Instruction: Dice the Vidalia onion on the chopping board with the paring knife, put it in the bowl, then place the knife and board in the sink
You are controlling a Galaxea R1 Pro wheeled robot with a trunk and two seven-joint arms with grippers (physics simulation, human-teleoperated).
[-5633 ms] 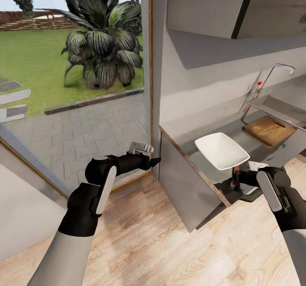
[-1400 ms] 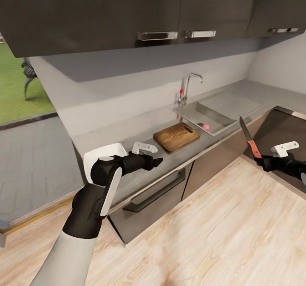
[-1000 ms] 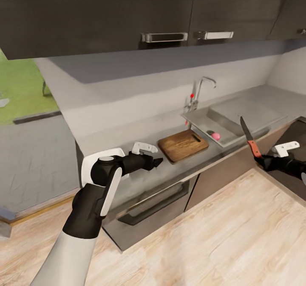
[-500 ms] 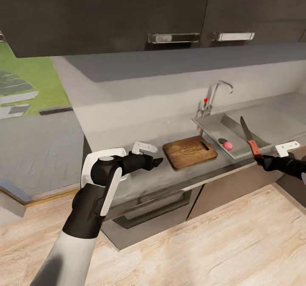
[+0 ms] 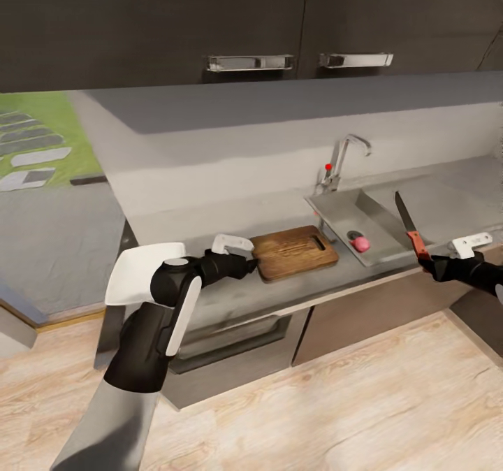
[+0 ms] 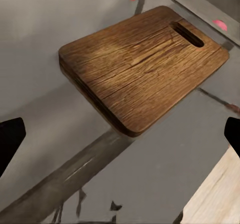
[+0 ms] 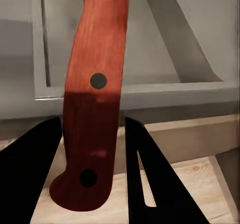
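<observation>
Robot facing the countertop (image 5: 293, 286), knife in hand.
The right gripper (image 5: 427, 265) clamps the paring knife (image 5: 409, 225), blade up, before the sink (image 5: 377, 212) holding the Vidalia onion (image 5: 360, 244). The left gripper (image 5: 246, 267), fingers spread and empty, hovers beside the chopping board (image 5: 293, 251); the bowl (image 5: 140, 272) sits behind its arm.

Bowl (image 5: 140, 267) partly hidden behind left arm's wrist. Right arm cut off by head view's edge past wrist. Paring knife (image 7: 92, 99) blade out of frame in right wrist view. Left gripper's fingertips (image 6: 10, 139) cut off at left wrist view's edges. Sink (image 5: 335, 214) drain mostly hidden behind Vidalia onion (image 5: 360, 243).
</observation>
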